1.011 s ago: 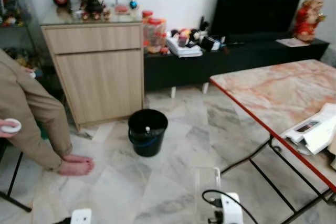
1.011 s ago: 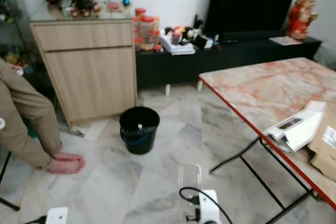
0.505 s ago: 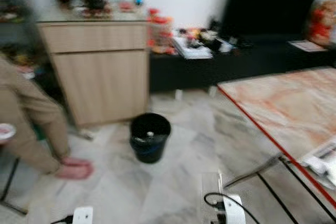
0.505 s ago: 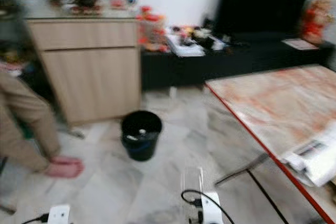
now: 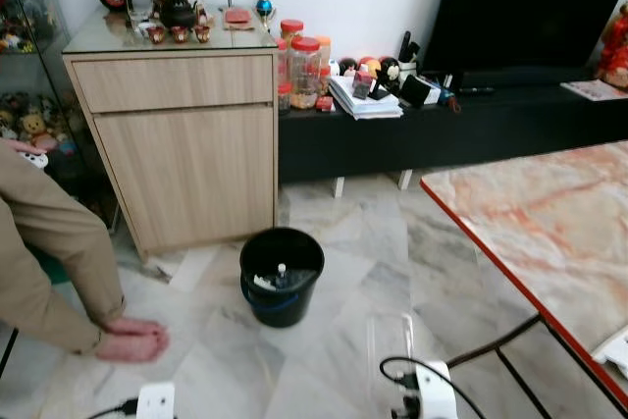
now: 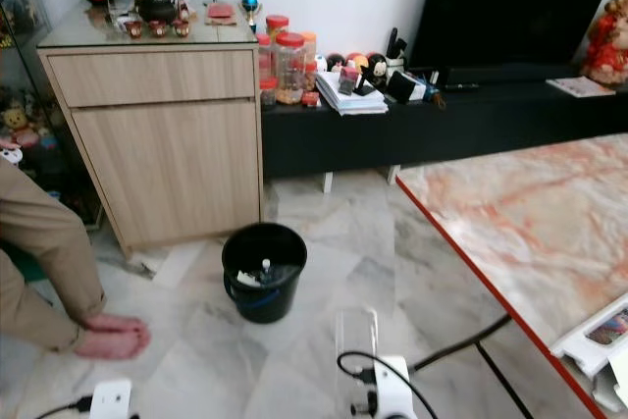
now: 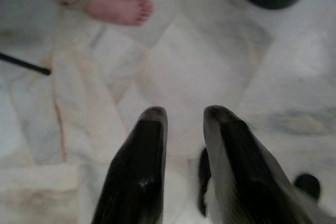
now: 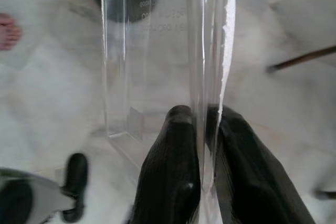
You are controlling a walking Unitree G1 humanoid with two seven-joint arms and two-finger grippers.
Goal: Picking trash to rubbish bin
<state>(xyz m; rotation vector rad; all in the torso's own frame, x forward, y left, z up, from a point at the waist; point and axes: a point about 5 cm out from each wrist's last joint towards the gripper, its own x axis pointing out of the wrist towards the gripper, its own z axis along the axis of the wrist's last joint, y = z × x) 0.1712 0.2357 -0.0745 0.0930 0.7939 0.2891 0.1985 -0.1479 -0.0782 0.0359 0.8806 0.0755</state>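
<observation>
Nearest: right gripper (image 8: 198, 129), fingers pinched tight on one thin wall of a clear plastic box (image 8: 157, 51), held upright, low and in front of the robot, over the marble floor (image 5: 324, 360). In the head views the box (image 6: 355, 336) shows as a faint see-through shape above the wrist.

Handling, as a guess: v. light, thin-walled, prob. flexes and crackles under squeeze; smooth plastic so could slide out of a two-finger pinch. Grip is on an edge/wall near the bottom, which looks OK for something this light; no need to clamp harder. Faint embossed or printed text on the wall, too blurred and mirrored to read.

Left gripper (image 7: 181, 145): fingers a small gap apart, nothing between them, hanging over bare floor.

Further out: black bin (image 5: 282, 274) on the floor, open top, blue band low on the wall, already some bits inside incl. what looks like a small bottle cap end. It sits ahead of the box and a little to the robot's left, not yet under it. A person's bare feet (image 5: 130, 339) and tan trouser leg are left of the bin, near but apart.

To the right, a table (image 5: 549, 233) with pinkish marble top and red edge. Far: wooden cabinet (image 5: 186, 159), jars w/ red lids (image 5: 304, 71), low black TV bench and TV. No brand or label readable on anything.
</observation>
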